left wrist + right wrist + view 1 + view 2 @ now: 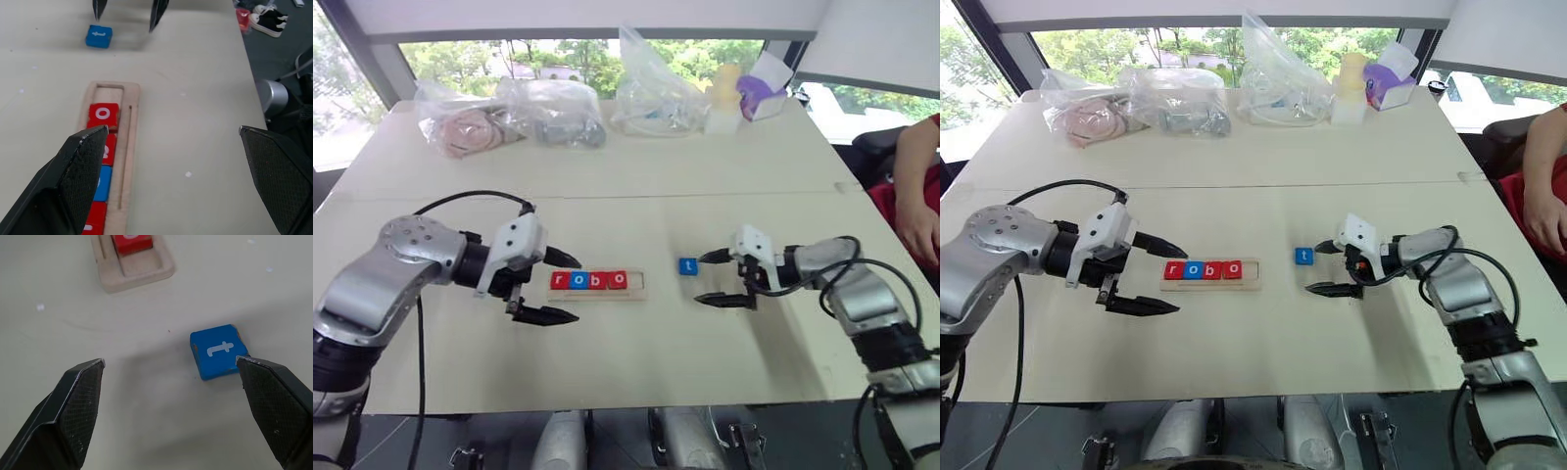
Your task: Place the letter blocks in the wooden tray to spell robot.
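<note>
The wooden tray (597, 285) holds r, o, b, o. The blue t block (687, 265) lies on the bench (626, 196) beside the spread, empty right gripper (716, 278); the left gripper (558, 288) is spread too

- The tray (1211, 275) lies mid-table with four blocks (1203, 269) in it, reading r, o, b, o: red, blue, red, red.
- Its right end slot is bare.
- The blue t block (1303, 256) lies on the table (1263, 196), apart from the tray on its right.
- The right gripper (1324, 268) stands spread just right of the t block.
- The left gripper (1173, 279) stands spread at the tray's left end.
- Plastic bags (1175, 103) sit along the far edge.
</note>
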`<act>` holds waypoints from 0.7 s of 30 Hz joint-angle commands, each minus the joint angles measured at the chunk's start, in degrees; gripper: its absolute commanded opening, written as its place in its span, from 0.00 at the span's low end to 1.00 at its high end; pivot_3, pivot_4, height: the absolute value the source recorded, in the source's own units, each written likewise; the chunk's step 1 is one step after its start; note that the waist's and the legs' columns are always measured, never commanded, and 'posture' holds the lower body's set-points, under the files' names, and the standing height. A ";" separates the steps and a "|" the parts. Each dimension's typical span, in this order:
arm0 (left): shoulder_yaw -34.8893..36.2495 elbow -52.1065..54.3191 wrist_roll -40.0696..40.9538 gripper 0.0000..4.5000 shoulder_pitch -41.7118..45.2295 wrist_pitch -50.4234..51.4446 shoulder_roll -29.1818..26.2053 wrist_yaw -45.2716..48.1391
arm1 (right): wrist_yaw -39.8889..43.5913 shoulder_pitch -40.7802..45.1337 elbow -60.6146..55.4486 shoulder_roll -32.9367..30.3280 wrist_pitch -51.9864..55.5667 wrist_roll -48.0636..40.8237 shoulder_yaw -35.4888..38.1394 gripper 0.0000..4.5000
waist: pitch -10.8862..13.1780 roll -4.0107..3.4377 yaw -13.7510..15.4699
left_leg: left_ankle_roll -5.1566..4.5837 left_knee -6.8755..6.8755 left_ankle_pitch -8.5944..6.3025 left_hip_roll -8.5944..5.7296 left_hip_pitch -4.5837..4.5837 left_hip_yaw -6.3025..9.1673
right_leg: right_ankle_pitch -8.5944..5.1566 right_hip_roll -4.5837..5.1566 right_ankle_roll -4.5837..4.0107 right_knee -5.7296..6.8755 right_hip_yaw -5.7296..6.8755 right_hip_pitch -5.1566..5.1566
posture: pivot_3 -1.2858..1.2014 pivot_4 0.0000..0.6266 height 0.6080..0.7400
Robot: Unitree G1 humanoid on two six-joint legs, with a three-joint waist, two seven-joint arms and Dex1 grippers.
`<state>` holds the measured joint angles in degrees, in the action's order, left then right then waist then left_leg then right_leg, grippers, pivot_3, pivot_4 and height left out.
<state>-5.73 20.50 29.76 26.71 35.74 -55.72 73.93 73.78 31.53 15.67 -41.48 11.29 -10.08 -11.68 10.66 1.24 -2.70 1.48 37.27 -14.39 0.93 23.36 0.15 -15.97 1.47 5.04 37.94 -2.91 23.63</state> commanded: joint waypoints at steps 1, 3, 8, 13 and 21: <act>1.94 0.71 -0.47 1.00 -0.92 -0.33 -1.08 -0.89 | 0.08 4.27 8.59 1.36 -8.28 3.23 -0.54 0.99 | 0.01 -0.01 0.14 | 0.00 0.00 0.00 0.00 0.00 0.00 | 0.00 0.00 0.00 0.01 0.00 0.01 | 0.52 0.24 0.96; 2.45 0.12 -1.02 1.00 -1.65 -0.68 -1.88 -1.18 | -0.40 6.28 14.07 2.14 -12.13 4.96 -0.93 0.99 | 0.01 0.00 0.18 | 0.00 -0.01 0.00 0.00 0.01 0.04 | 0.00 0.02 0.00 0.03 0.01 0.01 | 0.52 0.24 0.96; 4.24 -0.04 -0.44 1.00 -2.87 -0.12 -3.01 -2.16 | 1.11 9.12 22.73 4.09 -16.85 6.10 -1.02 0.99 | 0.03 0.00 0.24 | 0.00 -0.02 0.00 -0.01 0.02 0.05 | 0.00 0.10 -0.01 0.03 0.02 -0.01 | 0.52 0.24 0.96; 4.79 0.59 -0.23 1.00 -3.72 0.30 -3.00 -2.96 | 3.22 9.47 25.49 5.55 -18.83 5.98 -1.02 0.69 | 0.03 0.00 0.20 | 0.00 -0.01 0.00 -0.01 -0.06 0.08 | 0.00 0.09 -0.01 0.05 0.02 -0.10 | 0.52 0.24 0.96; 5.42 -1.53 -0.63 1.00 -4.66 -0.43 -3.21 -3.35 | 2.10 10.43 22.21 7.52 -14.24 4.01 1.44 0.25 | 0.03 0.00 0.02 | 0.02 0.01 0.01 0.02 -0.34 0.02 | 0.01 0.07 -0.03 0.12 0.00 -0.30 | 0.52 0.24 0.96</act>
<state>-2.51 18.89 29.18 22.07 35.90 -58.35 70.77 76.57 40.82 40.26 -34.36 -4.51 -5.22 -11.63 10.70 1.24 -2.67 1.50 37.28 -14.38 0.95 23.02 0.17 -15.95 1.55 5.01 38.07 -2.91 23.34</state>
